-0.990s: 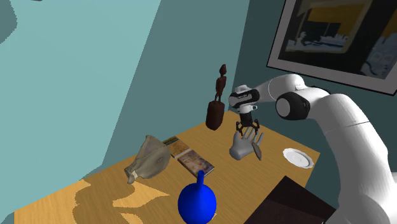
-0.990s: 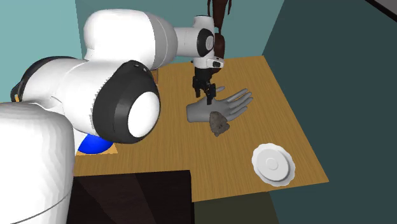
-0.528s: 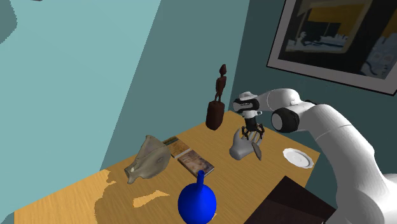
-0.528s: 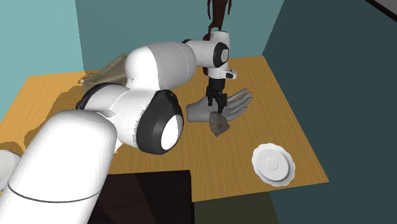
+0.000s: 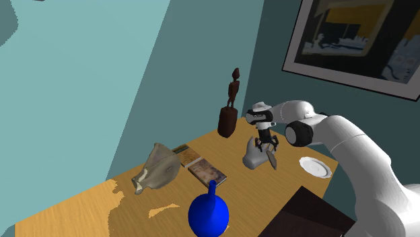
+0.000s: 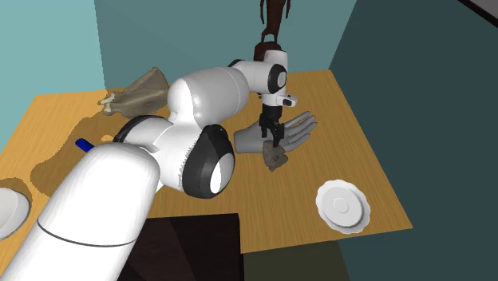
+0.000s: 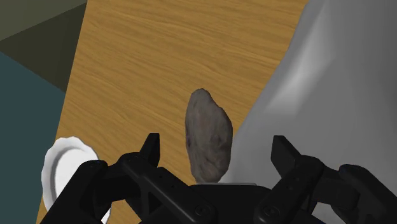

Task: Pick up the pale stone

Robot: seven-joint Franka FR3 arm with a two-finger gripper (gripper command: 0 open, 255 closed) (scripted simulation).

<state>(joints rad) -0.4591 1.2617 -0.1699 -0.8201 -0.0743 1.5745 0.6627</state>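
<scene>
Pincer (image 7: 217, 146) released, tips down, either side of untouched grey stone (image 7: 207, 130).

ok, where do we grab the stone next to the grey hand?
Across its narrow middle, from straight above. The stone is a long, slim lump on the table, one flank close to the grey hand; the open fingers straddle its short axis. Clearance on the hand's side looks tight.

Arm (image 5: 350, 140) outstretched, jaws apart.
</scene>
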